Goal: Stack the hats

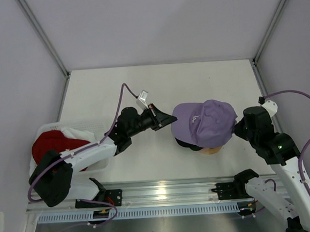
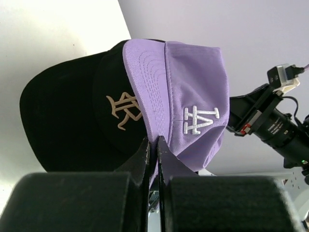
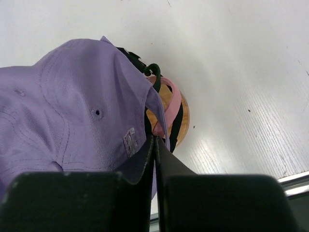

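We count at least five caps. The lavender cap tops the stack on one wooden stand, with the black cap under it and the pink and dark green caps showing only their straps. The red cap is in the basket. Left gripper pinches the lavender brim, right gripper its back edge. White table, pale walls.

Left arm stretches low toward the right, the left gripper pinched flat on the edge of the lavender cap at its fingertips. Right arm folds inward at the elbow, the right gripper likewise clamped on the same cap's rim.
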`<state>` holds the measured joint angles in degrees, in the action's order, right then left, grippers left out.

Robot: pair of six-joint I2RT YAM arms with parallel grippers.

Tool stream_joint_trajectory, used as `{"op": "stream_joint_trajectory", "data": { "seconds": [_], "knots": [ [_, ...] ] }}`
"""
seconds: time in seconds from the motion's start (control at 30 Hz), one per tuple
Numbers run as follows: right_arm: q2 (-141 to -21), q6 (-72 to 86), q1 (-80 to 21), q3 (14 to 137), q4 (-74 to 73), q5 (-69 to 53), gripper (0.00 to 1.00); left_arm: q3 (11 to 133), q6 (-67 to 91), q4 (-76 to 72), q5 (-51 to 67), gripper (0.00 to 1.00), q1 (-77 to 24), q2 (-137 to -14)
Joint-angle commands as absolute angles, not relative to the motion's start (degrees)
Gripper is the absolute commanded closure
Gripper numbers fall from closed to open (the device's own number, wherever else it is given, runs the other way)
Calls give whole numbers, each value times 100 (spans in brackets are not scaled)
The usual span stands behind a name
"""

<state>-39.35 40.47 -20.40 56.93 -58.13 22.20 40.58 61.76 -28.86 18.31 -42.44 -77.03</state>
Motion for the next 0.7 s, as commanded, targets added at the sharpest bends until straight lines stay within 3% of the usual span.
{"op": "stream_joint_trajectory", "data": {
  "seconds": [0.0,0.07,0.13,0.67],
  "knots": [
    [-4104,3911,-2039,5775,-5818,2470,92,3912,6117,-2312,1257,99,-4315,-7479],
    [-4175,3920,-2039,5626,-5818,2566,77,3824,6204,-2373,1126,99,-4324,-7584],
    [-4149,3876,-2030,5564,-5757,2636,74,3744,6266,-2425,1090,99,-4324,-7707],
    [-4403,3182,-1697,5309,-4826,2312,76,3692,6170,-2716,1231,99,-4368,-8112]
  ]
}}
